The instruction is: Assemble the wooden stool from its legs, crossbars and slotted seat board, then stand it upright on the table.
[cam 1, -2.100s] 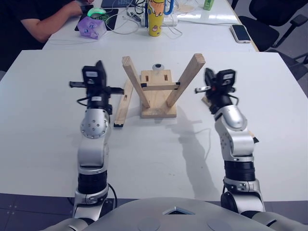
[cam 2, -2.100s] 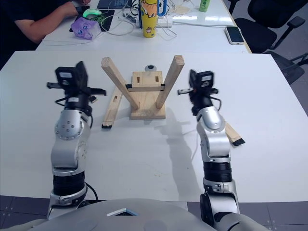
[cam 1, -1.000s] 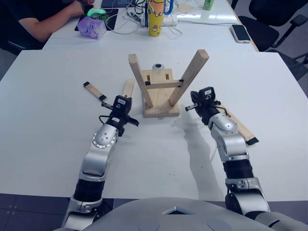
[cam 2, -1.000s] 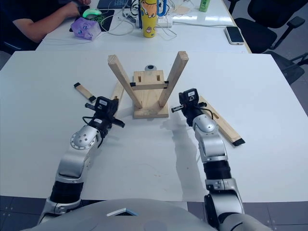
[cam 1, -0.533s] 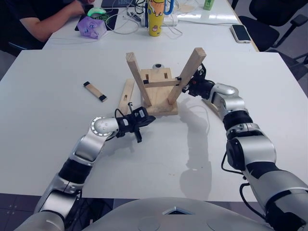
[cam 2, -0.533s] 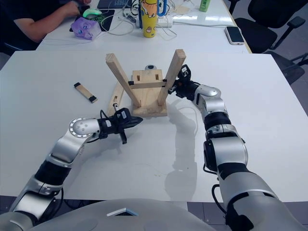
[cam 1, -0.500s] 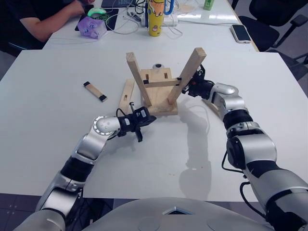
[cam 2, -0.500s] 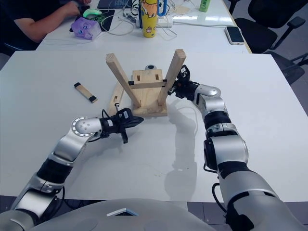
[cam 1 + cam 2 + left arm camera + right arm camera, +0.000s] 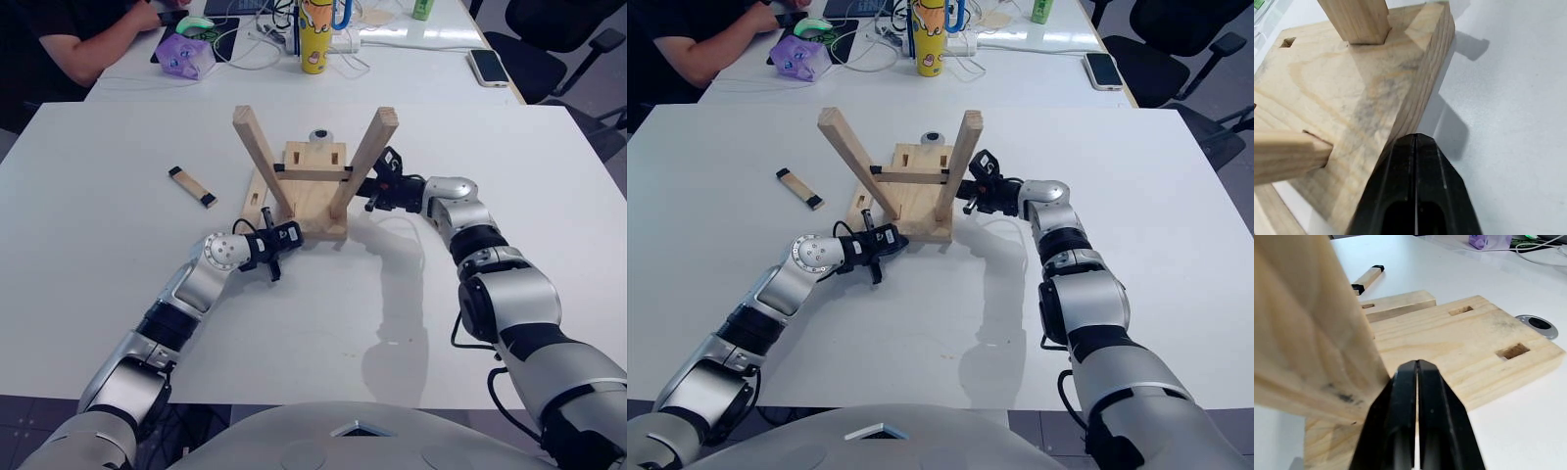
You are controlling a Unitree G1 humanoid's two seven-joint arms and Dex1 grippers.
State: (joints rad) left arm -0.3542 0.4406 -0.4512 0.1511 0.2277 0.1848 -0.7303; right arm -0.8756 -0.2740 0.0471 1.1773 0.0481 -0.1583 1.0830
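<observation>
Wood seat board (image 9: pixel 314 203) edge: L claw (image 9: pixel 1414 146) closed, just beside.

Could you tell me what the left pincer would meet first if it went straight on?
Probably the seat board, at its edge just ahead of the left pincer, though depth is unclear.

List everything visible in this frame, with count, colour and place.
table: one, white, under everything
seat board: one, pale wood, flat mid-table, two slots empty
standing legs: two, pale wood, slotted into the board, splayed outward
crossbar: one, pale wood with black ends, joining those legs
loose leg: one, pale wood, flat beside the board's left edge
loose crossbar: one, pale wood with black ends, farther left, apart
grommet: one, grey, beyond the board
cup: one, yellow, far table
pouch: one, purple, far table
left gripper: black, shut, at the board's near corner
right gripper: black, shut, at the right leg's base
</observation>
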